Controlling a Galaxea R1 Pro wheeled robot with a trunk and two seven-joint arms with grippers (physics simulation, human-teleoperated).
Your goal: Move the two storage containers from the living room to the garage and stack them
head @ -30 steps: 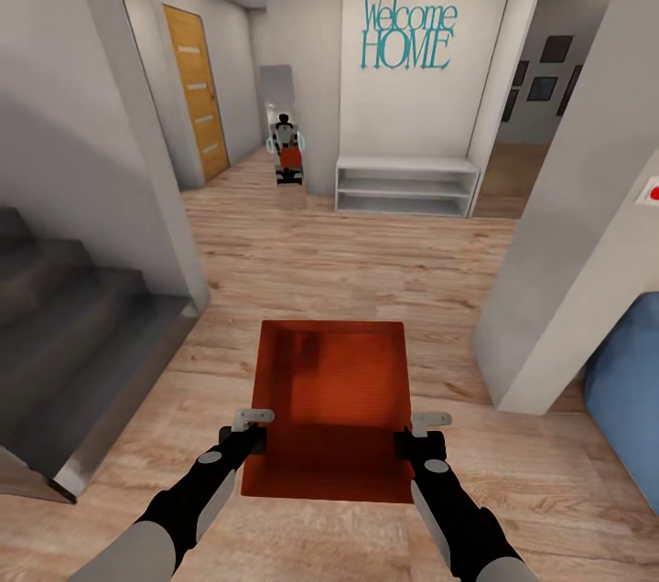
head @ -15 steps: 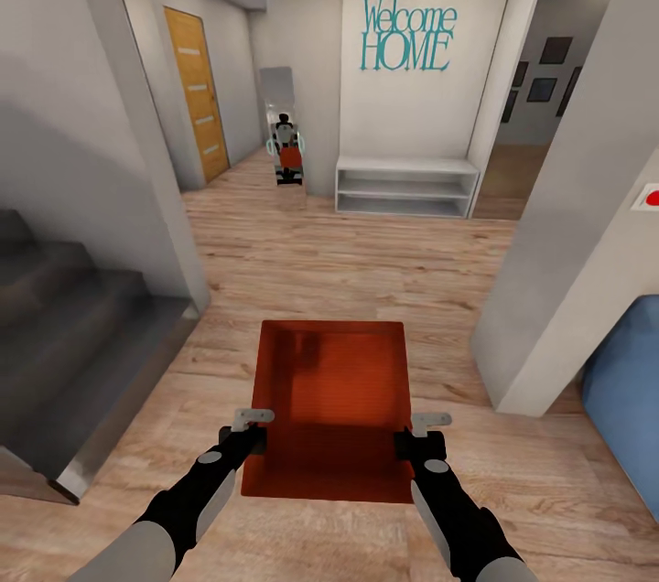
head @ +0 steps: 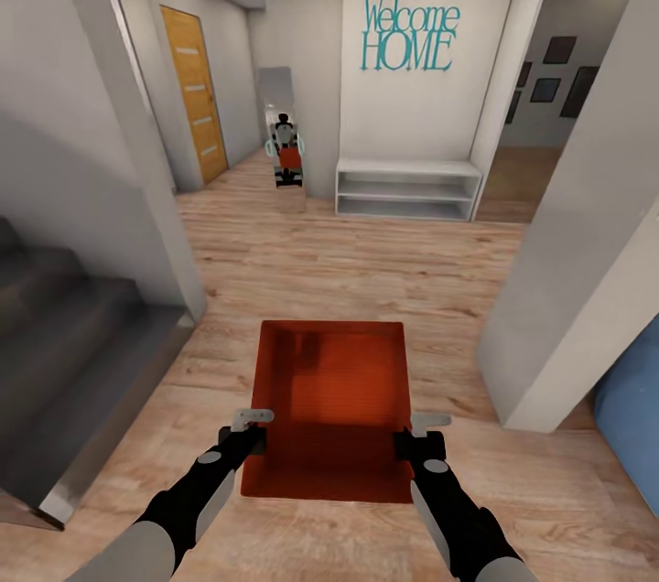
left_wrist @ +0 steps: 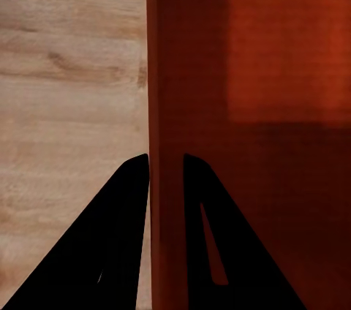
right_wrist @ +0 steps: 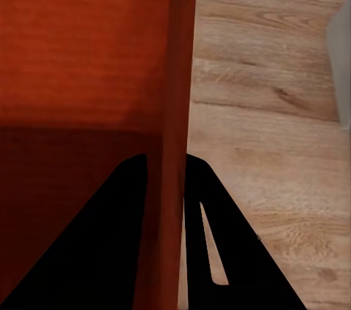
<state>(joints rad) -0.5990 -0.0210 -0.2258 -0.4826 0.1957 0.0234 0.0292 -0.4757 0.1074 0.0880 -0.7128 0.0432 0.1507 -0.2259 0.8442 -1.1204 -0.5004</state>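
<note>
One orange-red storage container (head: 334, 399) hangs level above the light wood-plank floor, between my two arms. My left gripper (head: 249, 437) is shut on its left wall, which runs between the black fingers in the left wrist view (left_wrist: 164, 69). On the opposite wall my right gripper (head: 414, 440) is shut the same way, with the rim (right_wrist: 179, 69) pinched between its fingers. The ribbed inside bottom is bare. The other container, the garage and its concrete floor are out of view.
Grey stairs (head: 64, 335) and a wall corner (head: 178, 280) stand at left, a white pillar (head: 567, 289) and a blue sofa (head: 633, 408) at right. Ahead lie open plank floor, a white shelf bench (head: 407, 188), a mirror (head: 286, 129) and a wooden door (head: 194, 92).
The whole view has shifted: stairs and pillar slide outward as the camera advances down the hall. The container and both grippers keep their place between my arms.
</note>
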